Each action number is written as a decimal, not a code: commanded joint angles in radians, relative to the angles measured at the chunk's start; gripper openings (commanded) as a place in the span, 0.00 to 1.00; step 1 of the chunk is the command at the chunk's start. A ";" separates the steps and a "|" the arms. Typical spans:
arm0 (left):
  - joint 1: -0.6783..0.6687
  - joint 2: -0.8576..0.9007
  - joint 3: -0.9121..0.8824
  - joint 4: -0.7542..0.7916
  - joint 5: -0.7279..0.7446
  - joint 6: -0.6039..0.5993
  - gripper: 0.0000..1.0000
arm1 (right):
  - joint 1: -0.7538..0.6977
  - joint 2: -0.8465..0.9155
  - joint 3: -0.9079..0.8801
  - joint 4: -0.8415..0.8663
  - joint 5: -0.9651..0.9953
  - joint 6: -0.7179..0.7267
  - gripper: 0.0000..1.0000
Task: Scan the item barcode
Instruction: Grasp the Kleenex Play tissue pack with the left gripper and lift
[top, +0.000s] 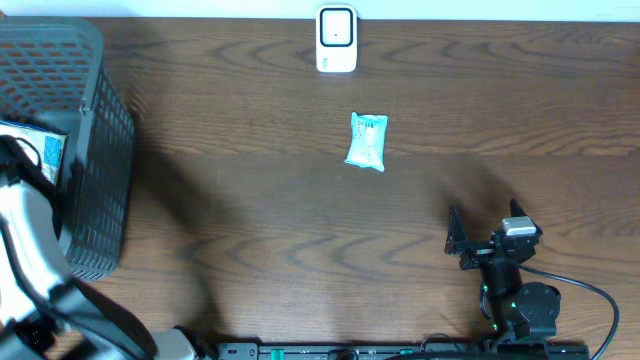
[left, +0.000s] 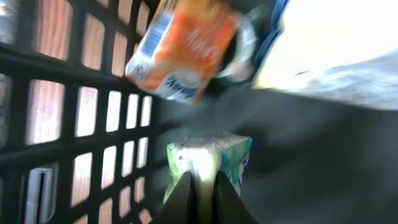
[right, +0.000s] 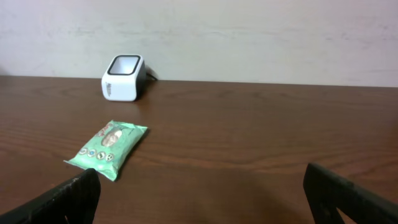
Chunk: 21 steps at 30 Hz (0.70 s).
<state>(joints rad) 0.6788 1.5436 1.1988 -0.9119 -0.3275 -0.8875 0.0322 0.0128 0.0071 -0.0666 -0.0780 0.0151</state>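
Observation:
In the left wrist view my left gripper (left: 202, 186) is down inside the dark basket (left: 93, 124), shut on the edge of a green and white packet (left: 214, 152). Above it lies an orange packet (left: 180, 53), tilted against the basket wall. The white barcode scanner (top: 336, 40) stands at the back middle of the table, also seen from the right wrist as the scanner (right: 124, 78). My right gripper (top: 487, 232) rests at the front right, open, with nothing between its fingers (right: 348, 193).
A mint green packet (top: 367, 141) lies flat on the wooden table in front of the scanner, the same packet (right: 109, 148) being left of the right gripper. The grey mesh basket (top: 100, 150) fills the left edge. A white bag (left: 336, 43) lies in the basket.

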 joint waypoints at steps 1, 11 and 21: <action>-0.003 -0.156 0.008 0.026 0.055 -0.005 0.07 | 0.008 -0.004 -0.001 -0.004 -0.006 0.006 0.99; -0.003 -0.526 0.008 0.169 0.108 -0.009 0.07 | 0.008 -0.004 -0.001 -0.004 -0.006 0.006 0.99; -0.070 -0.703 0.008 0.357 0.612 -0.104 0.08 | 0.008 -0.004 -0.001 -0.004 -0.006 0.006 0.99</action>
<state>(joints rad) 0.6643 0.8452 1.1992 -0.5804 0.0429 -0.9123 0.0322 0.0128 0.0071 -0.0669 -0.0784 0.0151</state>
